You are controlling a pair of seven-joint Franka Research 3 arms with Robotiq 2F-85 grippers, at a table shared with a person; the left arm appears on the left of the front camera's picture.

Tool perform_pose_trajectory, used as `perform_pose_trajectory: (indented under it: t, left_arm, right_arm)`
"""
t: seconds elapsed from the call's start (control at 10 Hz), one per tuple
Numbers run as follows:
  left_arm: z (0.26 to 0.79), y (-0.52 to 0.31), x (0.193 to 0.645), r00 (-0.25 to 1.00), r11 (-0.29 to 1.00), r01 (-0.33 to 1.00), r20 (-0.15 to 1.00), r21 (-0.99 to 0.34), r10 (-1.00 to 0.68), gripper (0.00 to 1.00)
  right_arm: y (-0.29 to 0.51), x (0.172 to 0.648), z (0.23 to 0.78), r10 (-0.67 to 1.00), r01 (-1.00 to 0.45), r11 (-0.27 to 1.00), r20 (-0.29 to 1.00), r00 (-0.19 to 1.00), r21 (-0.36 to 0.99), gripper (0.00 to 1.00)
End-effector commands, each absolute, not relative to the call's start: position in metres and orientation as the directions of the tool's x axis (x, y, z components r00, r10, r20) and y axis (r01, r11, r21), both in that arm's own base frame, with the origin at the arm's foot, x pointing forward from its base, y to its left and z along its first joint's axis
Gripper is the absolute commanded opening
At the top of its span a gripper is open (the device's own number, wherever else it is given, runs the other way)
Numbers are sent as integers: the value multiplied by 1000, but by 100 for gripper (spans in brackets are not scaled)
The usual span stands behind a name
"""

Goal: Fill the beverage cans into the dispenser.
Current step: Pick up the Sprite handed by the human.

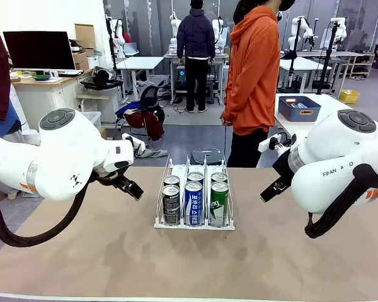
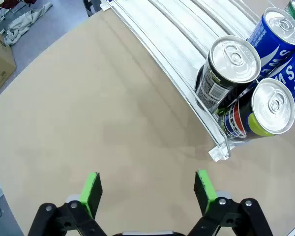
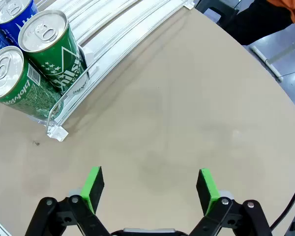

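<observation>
Nearest me in the front view are the left arm (image 1: 63, 157) and the right arm (image 1: 340, 157), their white bodies raised over the near half of the desk (image 1: 113, 258). The left pincer (image 1: 133, 190) hangs just left of the dispenser (image 1: 195, 226), and the right pincer (image 1: 268, 192) hangs a little farther off to its right; neither touches it. In the left wrist view I see that pincer spread wide, its green pads (image 2: 92, 191) well apart with only bare desk between them and the dispenser's near left corner beyond the fingertips. The right wrist view shows the same on the other side: the pincer is wide, it holds nothing, and the near right corner lies beyond its tips. The dispenser sits mid-desk, its three lanes running near to far. Each lane holds two upright cans, one behind the other, bunched at the near end against the low front lip. The black cans (image 1: 171, 205) are in the left lane, the blue cans (image 1: 193, 202) in the middle and the green cans (image 1: 218, 203) on the right. A person (image 1: 255, 75) in an orange hoodie stands beyond the far edge, side-on, well apart from the dispenser.
</observation>
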State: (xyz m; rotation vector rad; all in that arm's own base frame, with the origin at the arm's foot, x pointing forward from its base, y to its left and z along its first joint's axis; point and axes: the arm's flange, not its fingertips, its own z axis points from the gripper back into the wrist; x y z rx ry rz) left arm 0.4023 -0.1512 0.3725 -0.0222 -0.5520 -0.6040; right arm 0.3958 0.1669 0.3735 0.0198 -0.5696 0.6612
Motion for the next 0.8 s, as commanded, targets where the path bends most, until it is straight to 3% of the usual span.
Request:
perform_pose_trajectory:
  t: [0.0, 0.7]
  left_arm:
    - [372, -151, 402, 684, 827, 545, 499, 138, -533, 100]
    - [372, -151, 402, 684, 827, 545, 499, 138, -533, 100]
  right_arm:
    - [167, 396, 373, 575, -586, 795, 506, 643, -159, 100]
    - [167, 396, 373, 575, -586, 795, 506, 643, -159, 100]
